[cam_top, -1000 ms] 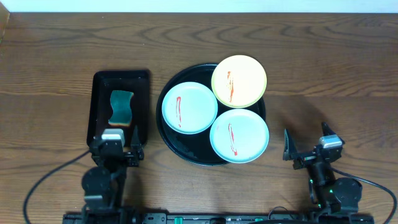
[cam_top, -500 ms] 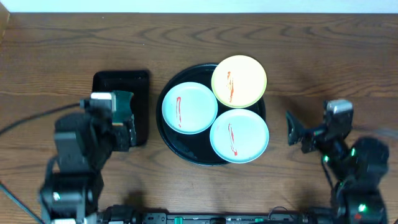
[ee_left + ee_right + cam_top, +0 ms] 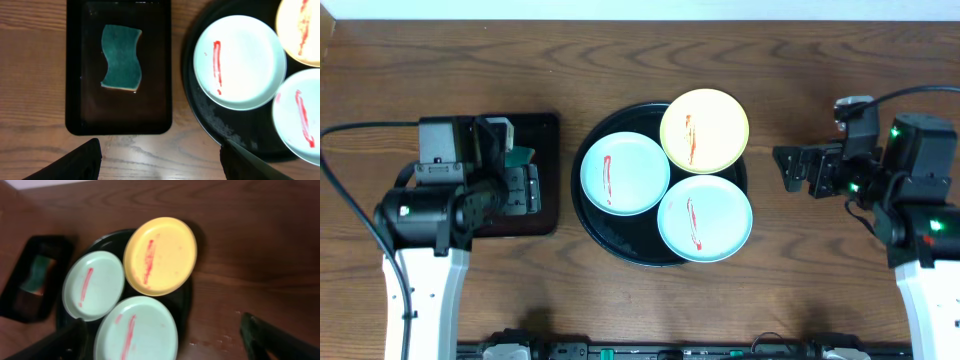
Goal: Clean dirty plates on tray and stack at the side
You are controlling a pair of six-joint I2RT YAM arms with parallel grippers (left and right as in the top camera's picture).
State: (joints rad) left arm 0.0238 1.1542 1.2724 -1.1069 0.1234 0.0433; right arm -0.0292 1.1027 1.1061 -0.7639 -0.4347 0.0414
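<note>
The round black tray [image 3: 592, 222] holds three dirty plates, each with a red smear: a pale blue plate [image 3: 625, 173] at left, a yellow plate [image 3: 705, 130] at the back, a second pale blue plate [image 3: 705, 218] at the front. All three also show in the right wrist view: left blue [image 3: 93, 286], yellow [image 3: 160, 256], front blue [image 3: 136, 330]. My left gripper [image 3: 510, 172] is open and empty above the rectangular tray. My right gripper [image 3: 798, 168] is open and empty, right of the round tray, raised.
A small rectangular black tray [image 3: 542, 215] left of the round tray holds a green sponge [image 3: 121, 58], mostly hidden overhead by my left arm. Bare wood table [image 3: 770, 70] lies behind and right of the round tray.
Both arms have risen from the front edge and moved back. The left gripper now hangs over the sponge tray; the right gripper sits level with the round tray's right side. Plates have not moved.
</note>
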